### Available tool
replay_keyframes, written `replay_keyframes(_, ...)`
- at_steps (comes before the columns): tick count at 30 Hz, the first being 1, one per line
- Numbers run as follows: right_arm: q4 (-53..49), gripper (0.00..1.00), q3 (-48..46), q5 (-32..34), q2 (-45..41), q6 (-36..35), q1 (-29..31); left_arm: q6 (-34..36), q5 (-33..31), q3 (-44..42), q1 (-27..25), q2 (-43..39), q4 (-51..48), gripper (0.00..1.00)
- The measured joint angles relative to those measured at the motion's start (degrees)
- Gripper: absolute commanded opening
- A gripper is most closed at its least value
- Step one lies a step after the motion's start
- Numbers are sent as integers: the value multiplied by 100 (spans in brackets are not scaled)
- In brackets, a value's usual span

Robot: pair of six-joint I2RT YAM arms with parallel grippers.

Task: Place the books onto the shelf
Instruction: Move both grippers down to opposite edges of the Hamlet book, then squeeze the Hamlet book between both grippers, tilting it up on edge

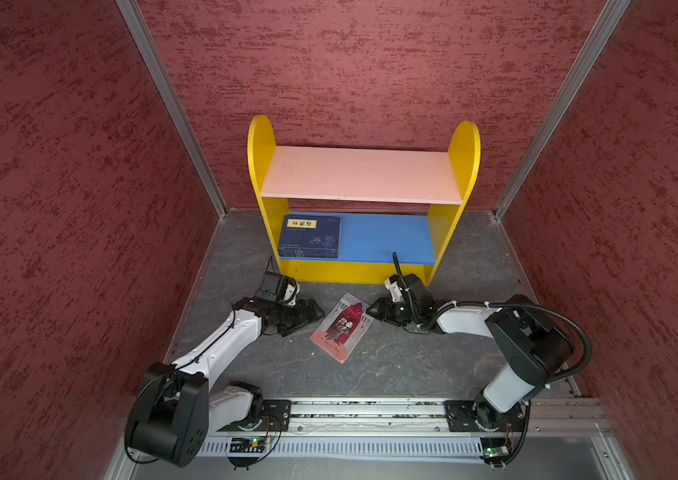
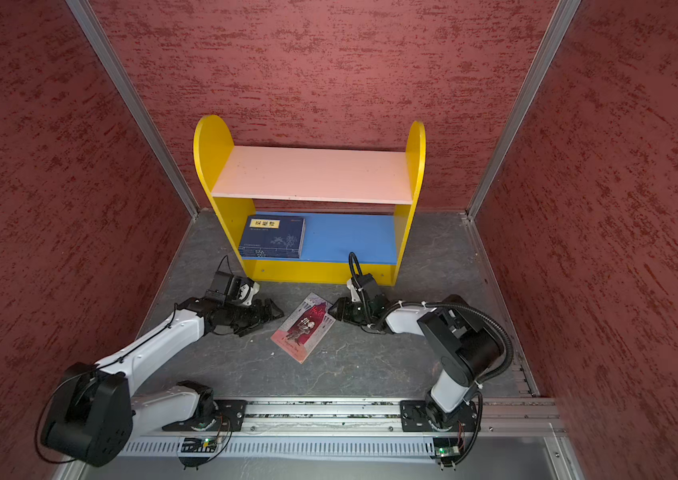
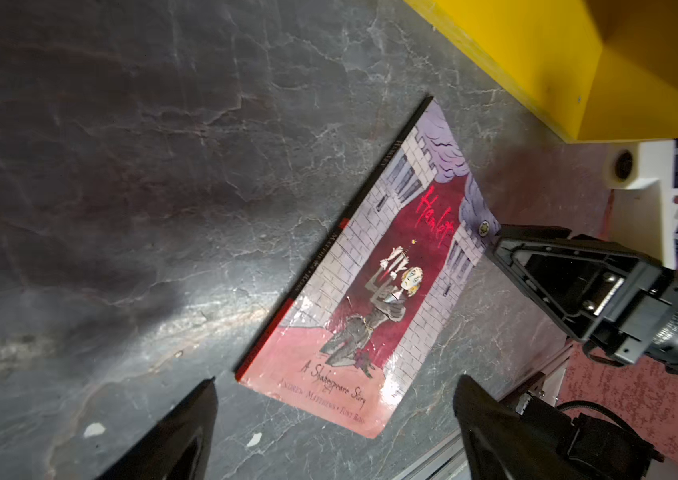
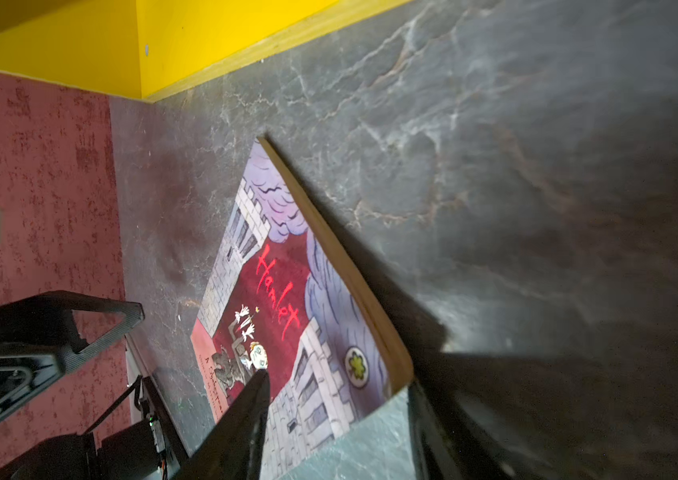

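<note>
A pink-and-dark-red illustrated book [image 1: 341,328] [image 2: 303,328] lies on the dark floor in front of the shelf [image 1: 362,174] [image 2: 312,174]. A stack of navy books [image 1: 312,241] [image 2: 273,241] lies flat at the left end of the shelf's blue lower board. My left gripper [image 1: 308,316] [image 3: 335,380] is open just left of the illustrated book [image 3: 391,270], apart from it. My right gripper [image 1: 370,309] [image 4: 335,380] is open at the book's far right corner. One finger is over the cover [image 4: 287,291] and the other is at its edge, which looks slightly raised.
Red textured walls close in the left, back and right. A metal rail [image 1: 370,411] carrying both arm bases runs along the front. The shelf's yellow base [image 1: 350,272] stands just behind both grippers. The pink upper board is bare.
</note>
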Motion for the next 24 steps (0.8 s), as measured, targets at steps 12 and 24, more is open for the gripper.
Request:
replay_keyframes(12,-140,57,-970,221,-1862,984,155,188,-44,164,-195,903,555,87)
replay_keyframes(24,-153,57,-949,122,-1316,1241,413,210,181,-31,-514,1078,1069,89)
